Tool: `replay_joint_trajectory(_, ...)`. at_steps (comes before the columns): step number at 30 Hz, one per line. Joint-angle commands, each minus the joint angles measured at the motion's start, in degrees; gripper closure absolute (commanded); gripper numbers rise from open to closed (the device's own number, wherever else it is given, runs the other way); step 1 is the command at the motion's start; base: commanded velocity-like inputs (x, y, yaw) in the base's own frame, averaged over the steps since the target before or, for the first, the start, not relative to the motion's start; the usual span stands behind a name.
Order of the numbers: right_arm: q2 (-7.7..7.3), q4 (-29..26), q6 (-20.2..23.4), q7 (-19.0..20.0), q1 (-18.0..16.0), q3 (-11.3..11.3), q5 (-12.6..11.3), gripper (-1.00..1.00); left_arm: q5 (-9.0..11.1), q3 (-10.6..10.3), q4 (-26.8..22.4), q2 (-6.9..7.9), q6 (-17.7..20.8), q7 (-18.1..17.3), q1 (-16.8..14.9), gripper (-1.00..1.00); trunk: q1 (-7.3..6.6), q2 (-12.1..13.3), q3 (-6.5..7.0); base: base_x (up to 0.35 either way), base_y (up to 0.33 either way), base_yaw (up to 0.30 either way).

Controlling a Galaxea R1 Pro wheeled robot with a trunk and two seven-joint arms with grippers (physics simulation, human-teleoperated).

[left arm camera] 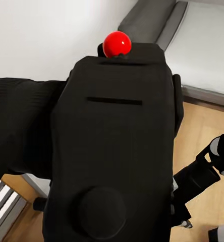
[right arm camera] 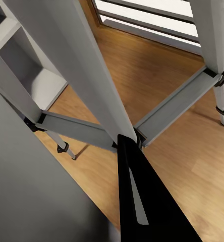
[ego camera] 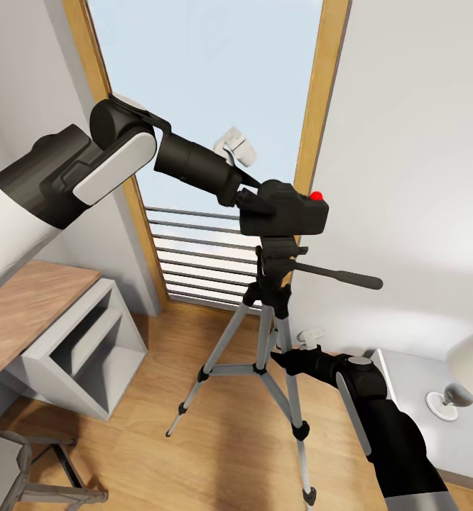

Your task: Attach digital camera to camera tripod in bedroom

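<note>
Left gripper (ego camera: 265, 202) pinching digital camera (ego camera: 293, 214) directly above camera tripod (ego camera: 279, 284) head; right gripper (ego camera: 283, 358) against tripod leg, closure indeterminate.

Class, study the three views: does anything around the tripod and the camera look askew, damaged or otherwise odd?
Nothing stands out. The camera tripod stands upright on its spread legs, and the left gripper holds the digital camera level just above its head. The right gripper sits close by the tripod's legs.
</note>
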Motion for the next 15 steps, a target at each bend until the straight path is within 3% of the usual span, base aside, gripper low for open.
replay_joint_trajectory(1,-0.03,0.69,-0.04,0.26,-0.04,-0.06,3.07,1.00,0.36,-0.12,-0.01,0.05,0.29,0.08,-0.10,-1.00,0.03,-0.07,-0.10,0.000,0.000,0.000)
replay_joint_trajectory(15,-0.03,0.69,-0.04,0.26,-0.03,-0.06,3.07,1.00,0.44,-0.06,0.19,0.25,0.29,0.23,-0.10,-1.00,0.03,-0.07,-0.10,0.000,0.000,0.000)
